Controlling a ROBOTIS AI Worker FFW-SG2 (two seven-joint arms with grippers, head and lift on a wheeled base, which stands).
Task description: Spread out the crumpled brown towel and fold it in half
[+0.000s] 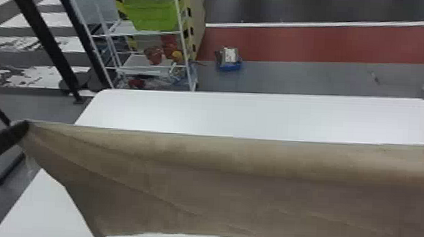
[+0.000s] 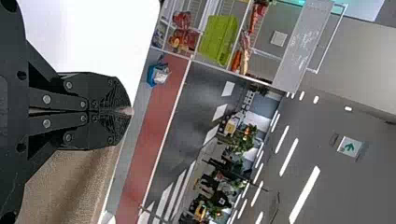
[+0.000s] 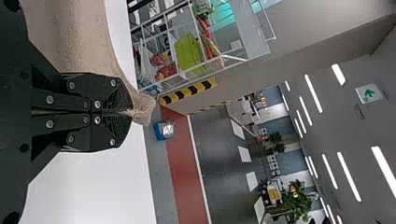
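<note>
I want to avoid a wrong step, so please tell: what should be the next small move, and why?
Probably lower the left tool and right tool together, laying the towel on the table: both are shut on it, and its upper edge runs nearly straight from the left one.

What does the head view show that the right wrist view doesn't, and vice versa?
Head view: the left claw holding an upper corner of the brown towel, the towel's broad span stretching to the right edge, and black poles beyond the table.

Right wrist view: the right claw shut on a bit of the towel that pokes out past its tips, plus ceiling lights, a green arrow sign and a leafy plant.

Both: the towel, the white table, a green bin and the red floor band.
</note>
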